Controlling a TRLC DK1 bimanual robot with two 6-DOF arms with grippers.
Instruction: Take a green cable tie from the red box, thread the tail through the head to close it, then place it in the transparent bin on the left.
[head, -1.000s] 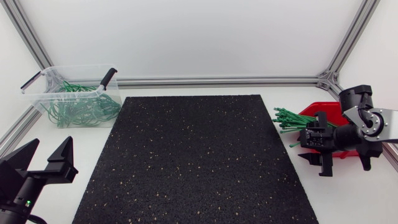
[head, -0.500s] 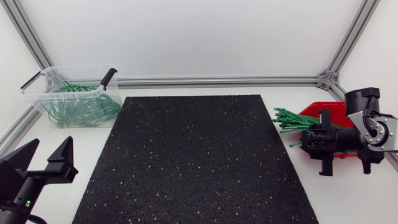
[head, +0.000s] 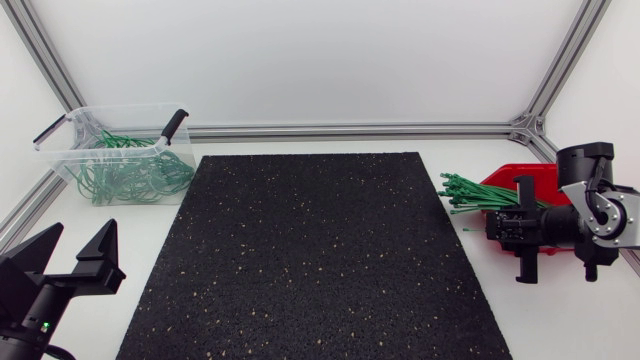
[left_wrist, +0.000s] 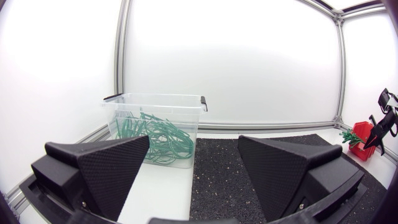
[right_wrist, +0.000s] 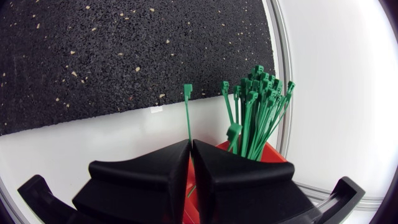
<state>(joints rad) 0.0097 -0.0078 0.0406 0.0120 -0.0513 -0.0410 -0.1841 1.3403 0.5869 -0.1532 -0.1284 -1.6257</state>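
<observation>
one straight green cable tie (right_wrist: 188, 115) sticks out beside the bundle (right_wrist: 255, 112) in the red box (head: 535, 176); looped ties (head: 135, 175) fill the transparent bin (head: 75, 165).

A white tabletop (head: 130, 240) carries a black mat (head: 320, 250) speckled with tan flecks. Ahead of the left claw (left_wrist: 193, 149), plain white wall panels (left_wrist: 267, 62) rise within aluminium frame rails (left_wrist: 124, 46), evenly lit.

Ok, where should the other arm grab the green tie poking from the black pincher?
The thin green cable tie juts straight out of the shut right gripper, clear of the green bundle. Probably grip the bare strap behind its square head, coming from the black speckled mat side.
</observation>
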